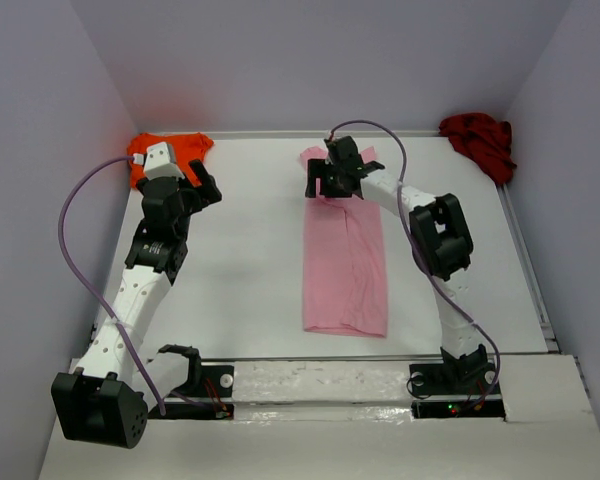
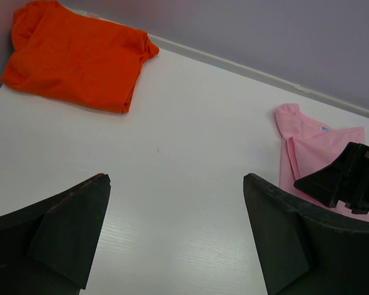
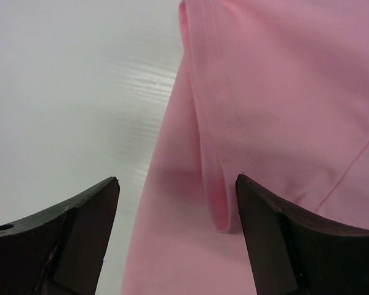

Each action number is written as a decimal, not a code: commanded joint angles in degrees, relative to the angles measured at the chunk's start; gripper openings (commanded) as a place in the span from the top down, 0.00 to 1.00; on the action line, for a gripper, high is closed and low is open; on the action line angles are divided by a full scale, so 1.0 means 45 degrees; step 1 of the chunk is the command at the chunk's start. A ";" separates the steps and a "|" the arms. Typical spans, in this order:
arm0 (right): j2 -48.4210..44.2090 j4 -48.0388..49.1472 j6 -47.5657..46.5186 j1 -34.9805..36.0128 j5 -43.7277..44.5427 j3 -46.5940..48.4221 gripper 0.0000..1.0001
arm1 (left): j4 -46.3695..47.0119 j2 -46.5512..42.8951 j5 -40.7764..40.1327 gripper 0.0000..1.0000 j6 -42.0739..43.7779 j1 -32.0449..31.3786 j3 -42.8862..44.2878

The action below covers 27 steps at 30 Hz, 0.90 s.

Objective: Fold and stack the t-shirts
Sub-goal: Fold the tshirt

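Pink t-shirt (image 1: pixel 345 265): long narrow strip, frame centre, long axis running top to bottom. Right gripper (image 1: pixel 332 188) spread wide at strip's top end, straddling left edge, holding nothing; nearer arm. Left gripper (image 2: pixel 175 178) fully spread, empty, upper left beside folded orange t-shirt (image 1: pixel 175 150). Dark red t-shirt (image 1: pixel 478 140) crumpled, upper right corner.

Top view high at near edge, looking down on whole counter (image 1: pixel 240 260), left wrist oblique and farther off, right wrist close overhead, all sharing pink t-shirt (image 1: pixel 345 260).
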 commanded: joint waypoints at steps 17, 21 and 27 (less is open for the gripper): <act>-0.0514 0.0507 0.0091 0.1109 0.0461 -0.1394 0.18 | 0.0523 -0.0257 0.0171 0.01 -0.0051 0.0100 0.0428; -0.0827 -0.0058 -0.0241 0.1109 0.0636 -0.0340 0.18 | 0.0503 -0.0256 0.0112 0.01 -0.0070 0.0119 0.0428; -0.1178 -0.1172 -0.0866 0.0915 0.1477 0.1494 0.18 | 0.0562 -0.0198 0.0307 0.01 -0.0148 0.0099 0.0369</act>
